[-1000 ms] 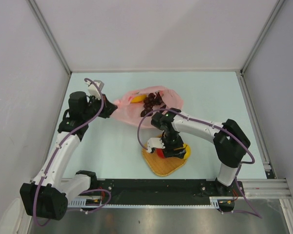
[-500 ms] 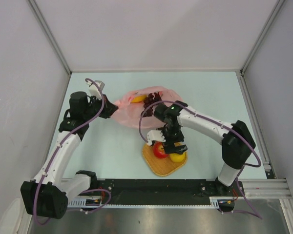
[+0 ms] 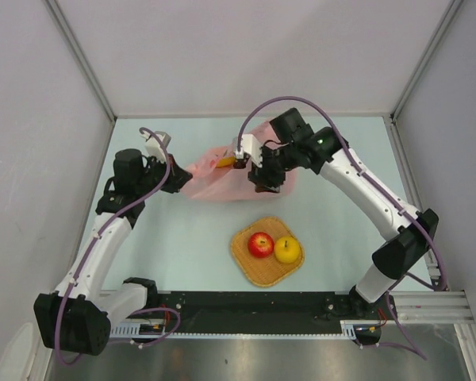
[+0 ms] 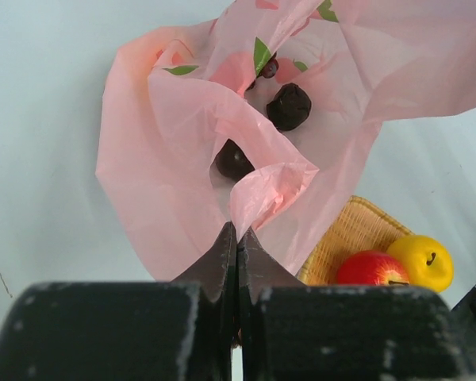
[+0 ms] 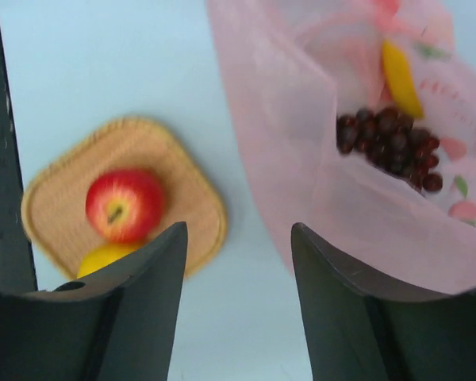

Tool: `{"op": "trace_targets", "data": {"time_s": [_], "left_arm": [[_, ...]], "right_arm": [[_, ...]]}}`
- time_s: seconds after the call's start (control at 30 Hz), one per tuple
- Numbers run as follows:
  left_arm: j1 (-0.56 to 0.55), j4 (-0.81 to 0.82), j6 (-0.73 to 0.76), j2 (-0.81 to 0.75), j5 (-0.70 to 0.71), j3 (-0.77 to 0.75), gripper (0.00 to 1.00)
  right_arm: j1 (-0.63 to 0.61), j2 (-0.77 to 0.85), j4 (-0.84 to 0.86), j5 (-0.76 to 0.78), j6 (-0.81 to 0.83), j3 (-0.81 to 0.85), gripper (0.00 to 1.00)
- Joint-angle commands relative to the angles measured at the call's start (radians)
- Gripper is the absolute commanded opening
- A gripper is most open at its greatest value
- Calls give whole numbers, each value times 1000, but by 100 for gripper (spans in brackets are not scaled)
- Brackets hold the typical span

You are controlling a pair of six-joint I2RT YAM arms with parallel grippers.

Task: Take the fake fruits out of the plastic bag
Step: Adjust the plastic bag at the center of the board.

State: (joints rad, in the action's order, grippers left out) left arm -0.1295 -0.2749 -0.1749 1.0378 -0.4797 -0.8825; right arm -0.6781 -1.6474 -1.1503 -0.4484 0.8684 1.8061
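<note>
Far left of the top view, the left gripper point(image 3: 178, 181) is clamped tight on a pinched fold of the thin, crinkly, see-through pink plastic bag point(image 3: 210, 181). The left wrist view shows this best: the fingers are pressed together on the plastic at bottom centre of the frame.

The bag lies on the pale blue-green table point(image 3: 182, 238), upper middle of the top view, with its mouth gaping open. Looking inside from the left wrist view, there's a dark plum point(image 4: 233, 160) near the centre of the frame and a second dark plum point(image 4: 289, 105) just up and right of it. The right wrist view adds an orange-yellow mango point(image 5: 400, 79) at upper right, with a dark purple grape bunch point(image 5: 390, 143) just below it, both inside the bag.

A bit further right, the right gripper point(image 3: 268, 176) hangs over the bag's right part, jaws apart and nothing between them.

Lower centre of the top view, apart from the bag, a woven orange-tan square tray point(image 3: 250, 270) holds a glossy red apple point(image 3: 260, 244) and a yellow round fruit point(image 3: 287, 250) right next to each other.
</note>
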Motion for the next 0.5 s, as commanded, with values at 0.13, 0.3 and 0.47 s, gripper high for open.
{"op": "trace_targets", "data": {"time_s": [0.13,0.3,0.47], "left_arm": [[17,-3,34,-16,-36,-45,0],[53,9,11,-45,-53,-18,0],[73,9,6,-74,-56,1,0]], "right_arm": [[-49,-61,596,-61,-491,-188,49],[-162,-90,641,51,-464,-300,48],[-195,-71,573,10,-462,-327,45]]}}
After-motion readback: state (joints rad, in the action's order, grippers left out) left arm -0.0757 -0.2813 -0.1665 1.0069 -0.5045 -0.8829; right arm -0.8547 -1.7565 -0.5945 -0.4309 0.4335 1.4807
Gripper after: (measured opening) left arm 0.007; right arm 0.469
